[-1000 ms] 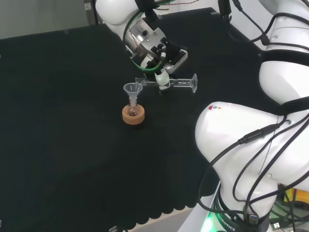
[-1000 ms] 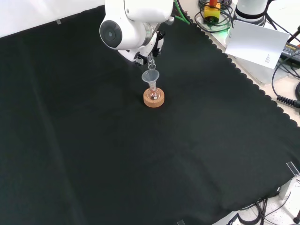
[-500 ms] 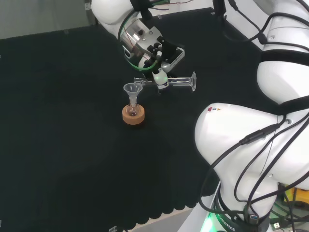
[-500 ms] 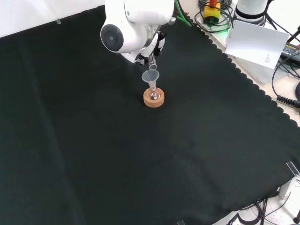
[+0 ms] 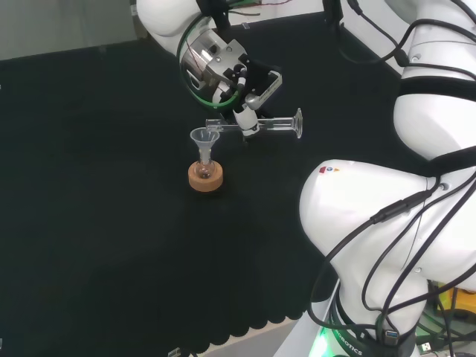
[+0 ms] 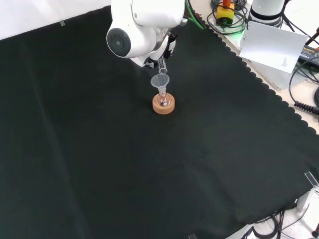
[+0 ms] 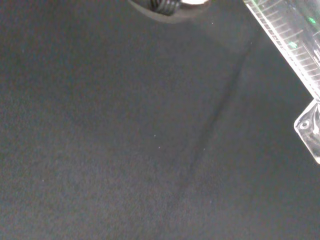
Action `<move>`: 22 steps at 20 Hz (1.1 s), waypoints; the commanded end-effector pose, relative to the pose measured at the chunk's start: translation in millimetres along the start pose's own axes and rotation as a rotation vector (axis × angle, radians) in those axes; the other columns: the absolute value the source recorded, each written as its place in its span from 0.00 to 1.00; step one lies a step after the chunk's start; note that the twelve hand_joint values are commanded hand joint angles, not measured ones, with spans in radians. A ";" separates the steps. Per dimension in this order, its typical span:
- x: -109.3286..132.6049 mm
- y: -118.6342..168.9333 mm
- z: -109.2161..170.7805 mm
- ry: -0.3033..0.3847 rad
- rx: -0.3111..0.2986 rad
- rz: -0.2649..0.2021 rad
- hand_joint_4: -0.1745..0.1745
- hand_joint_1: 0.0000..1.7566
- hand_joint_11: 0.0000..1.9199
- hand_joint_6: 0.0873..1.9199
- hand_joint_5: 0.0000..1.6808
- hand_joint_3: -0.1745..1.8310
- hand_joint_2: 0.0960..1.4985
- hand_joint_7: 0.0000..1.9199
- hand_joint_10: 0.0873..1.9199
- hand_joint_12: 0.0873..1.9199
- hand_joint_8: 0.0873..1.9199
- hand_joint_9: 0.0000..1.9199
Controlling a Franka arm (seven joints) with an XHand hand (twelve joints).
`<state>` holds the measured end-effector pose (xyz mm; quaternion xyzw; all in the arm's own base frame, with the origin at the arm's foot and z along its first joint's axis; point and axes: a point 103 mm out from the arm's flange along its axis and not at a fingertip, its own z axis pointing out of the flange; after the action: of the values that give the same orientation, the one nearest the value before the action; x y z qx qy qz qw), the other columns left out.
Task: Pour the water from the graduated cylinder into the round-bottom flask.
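- The hand has its fingers curled round the graduated cylinder, gripping it near mid-length; in the head view the cylinder lies about level above the cloth.
- In the head view the cylinder's spout end sits at the rim of the funnel, and its flared foot points right toward the arm's white links.
- The funnel stands in the neck of the round-bottom flask, which rests on a cork ring near the middle of the cloth.
- In the wrist view the cylinder's clear wall with its scale marks runs past the palm; I cannot tell how much water remains inside.
- The cylinder looks light, rigid, smooth and probably slippery, and breakable if glass. A hold on the barrel near mid-length, as now, looks right, clear of spout and foot.
- The flask is small and top-heavy with the funnel on it, and merely rests in its ring; a nudge from the spout could tip it.
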<state>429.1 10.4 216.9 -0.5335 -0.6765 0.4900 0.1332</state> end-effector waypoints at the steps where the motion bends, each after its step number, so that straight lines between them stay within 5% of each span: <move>1: -1.4 -1.7 0.7 0.000 0.010 0.003 0.00 0.79 0.67 0.41 0.63 0.09 0.68 0.49 0.28 0.34 0.48 0.68; 22: 1.1 -6.3 -5.1 -0.038 0.050 0.029 0.00 0.79 0.68 0.41 0.63 0.09 0.68 0.49 0.27 0.33 0.48 0.68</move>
<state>429.2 14.6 224.2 -0.5309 -0.6602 0.5152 0.1297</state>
